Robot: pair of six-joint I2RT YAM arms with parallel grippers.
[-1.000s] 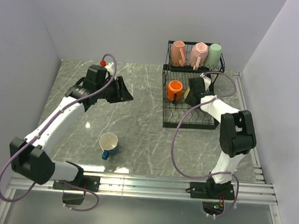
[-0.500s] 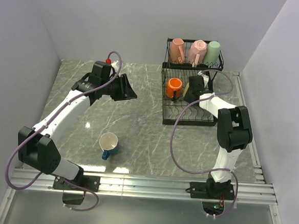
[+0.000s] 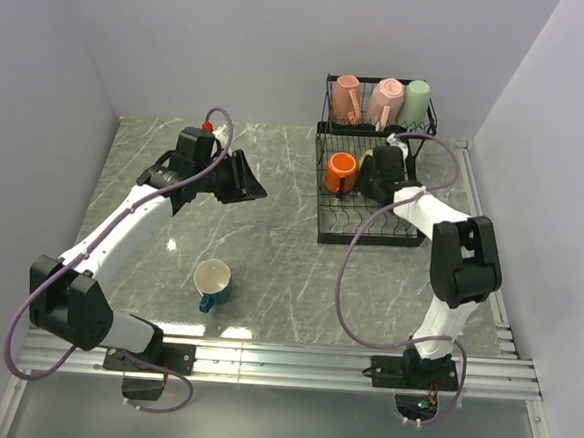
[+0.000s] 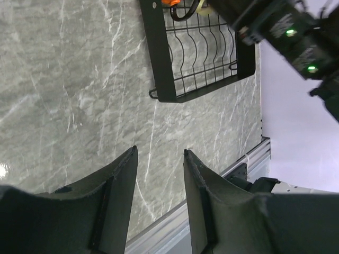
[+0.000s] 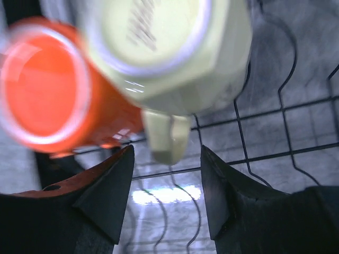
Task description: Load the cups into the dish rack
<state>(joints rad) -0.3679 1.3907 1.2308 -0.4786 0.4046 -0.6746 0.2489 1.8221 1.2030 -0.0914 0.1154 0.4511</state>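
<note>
Yellow mug [image 5: 169, 53] just beside orange mug [image 5: 47, 84].

Six cups [image 3: 213, 279], one dish rack [image 3: 321, 221], two arms [image 3: 121, 227].

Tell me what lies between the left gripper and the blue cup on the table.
Nothing. In the top external view, only bare marble table separates the left gripper from the blue cup.

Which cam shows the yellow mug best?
Right wrist: the yellow mug shows large in the frame, close up beside the orange mug, though blurred. Top shows only a sliver next to the orange mug; left wrist, a sliver at the frame edge.
</note>
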